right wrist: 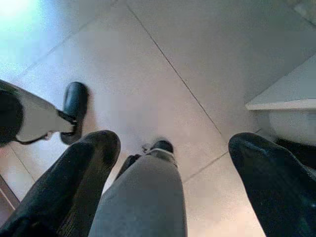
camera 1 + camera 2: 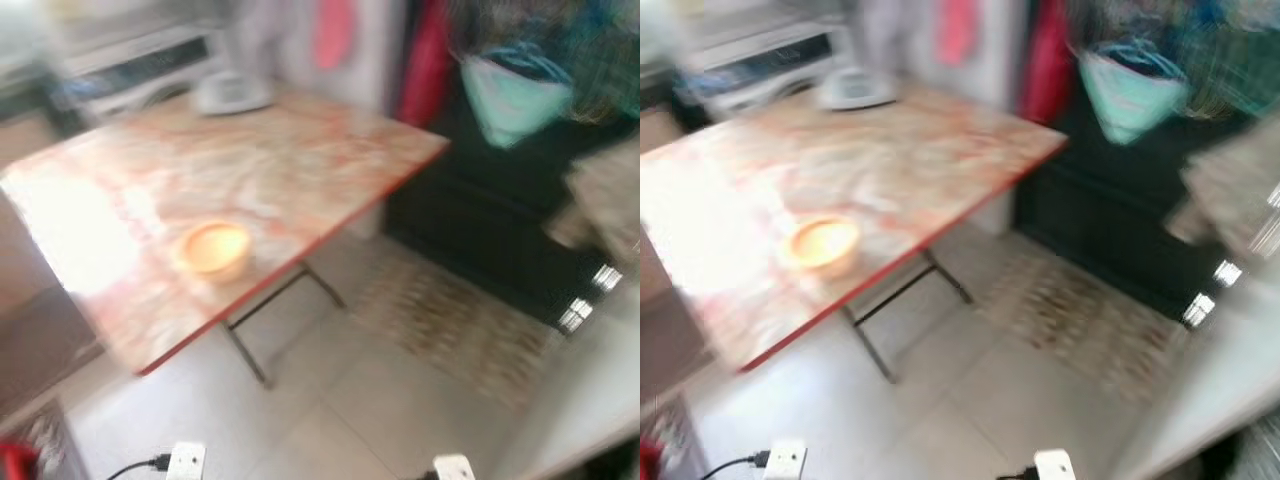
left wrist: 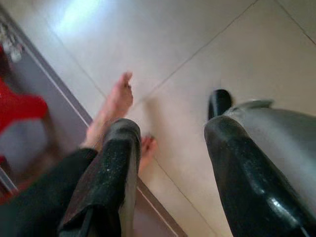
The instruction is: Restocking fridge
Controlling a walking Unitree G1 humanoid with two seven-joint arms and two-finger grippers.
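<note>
Tiled floor (image 1: 163,54) lies below both grippers, left (image 3: 170,148) and right (image 1: 173,163), fingers apart, holding nothing; person's foot (image 3: 114,106) near left.

I'm looking into a lived-in home, blurred as the camera is moving: a folding table (image 2: 250,170) with a marbled orange top is standing on pale floor tiles (image 2: 330,420), carrying a small bowl (image 2: 213,248). Clothes (image 2: 515,90) are hanging by a dark cabinet (image 2: 480,220), and a patterned mat (image 2: 450,320) is lying beside it.
</note>
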